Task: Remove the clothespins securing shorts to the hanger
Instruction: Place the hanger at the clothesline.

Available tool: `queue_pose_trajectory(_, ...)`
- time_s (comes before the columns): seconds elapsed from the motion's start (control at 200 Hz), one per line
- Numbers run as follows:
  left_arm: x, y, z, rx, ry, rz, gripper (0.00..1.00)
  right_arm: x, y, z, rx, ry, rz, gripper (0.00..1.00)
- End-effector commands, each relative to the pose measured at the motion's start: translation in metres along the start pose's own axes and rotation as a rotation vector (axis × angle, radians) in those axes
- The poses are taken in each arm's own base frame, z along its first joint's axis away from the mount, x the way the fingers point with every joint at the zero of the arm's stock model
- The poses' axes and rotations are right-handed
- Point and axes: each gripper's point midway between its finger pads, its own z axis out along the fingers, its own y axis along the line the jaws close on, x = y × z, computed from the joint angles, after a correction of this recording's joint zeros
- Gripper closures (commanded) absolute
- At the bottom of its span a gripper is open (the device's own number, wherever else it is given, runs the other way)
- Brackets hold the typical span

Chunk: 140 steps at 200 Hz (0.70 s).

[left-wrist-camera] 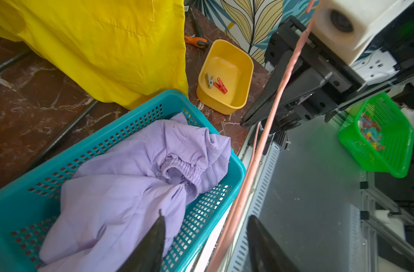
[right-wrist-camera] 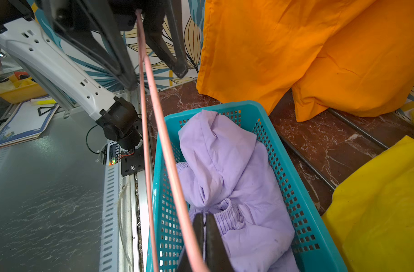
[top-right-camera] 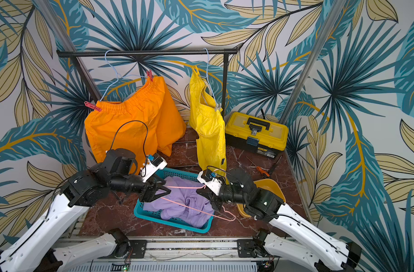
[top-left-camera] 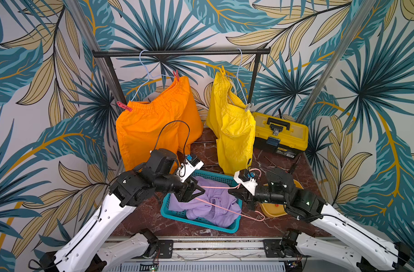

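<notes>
In both top views, red clothespins (top-left-camera: 124,106) grip the hanging orange shorts (top-left-camera: 154,127). The lilac shorts (top-right-camera: 187,205) lie in the blue basket (top-right-camera: 138,209).

In the left wrist view, the left end effector (left-wrist-camera: 205,214) is spread wide around the pink hanger (left-wrist-camera: 279,93).

In the right wrist view, the right end effector (right-wrist-camera: 204,215) pinches that hanger.

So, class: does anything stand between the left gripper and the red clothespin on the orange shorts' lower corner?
Yes. The pink hanger runs between the left gripper's open fingers, its end pinched by the right gripper. Beyond that, nothing visible blocks the way to the red clothespin on the orange shorts.
</notes>
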Motion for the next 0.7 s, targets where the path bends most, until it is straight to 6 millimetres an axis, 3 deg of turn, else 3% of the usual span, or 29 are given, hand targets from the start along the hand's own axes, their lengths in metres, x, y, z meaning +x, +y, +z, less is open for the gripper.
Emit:
queue_pose_trajectory(0.0, -0.002, -0.003, -0.01, -0.016, -0.039, 0.053, 0.0, -0.015, 0.004, -0.007, -0.003, -0.063, -0.027, 0.94)
queue_pose_trajectory(0.2, -0.008, -0.008, -0.031, -0.056, -0.108, 0.09, 0.0, -0.01, 0.006, -0.008, -0.017, -0.051, -0.033, 0.96)
queue_pose_trajectory(0.25, -0.006, -0.007, -0.032, -0.063, -0.112, 0.101, 0.0, -0.01, 0.01, -0.009, -0.034, -0.053, -0.038, 1.0)
queue_pose_trajectory(0.456, 0.002, -0.025, -0.028, 0.051, -0.096, 0.15, 0.0, -0.016, 0.03, -0.014, -0.153, -0.058, -0.053, 1.0)
queue_pose_trajectory(0.696, 0.008, -0.041, -0.015, 0.199, -0.047, 0.175, 0.19, -0.02, 0.039, -0.017, -0.202, -0.072, -0.054, 1.0)
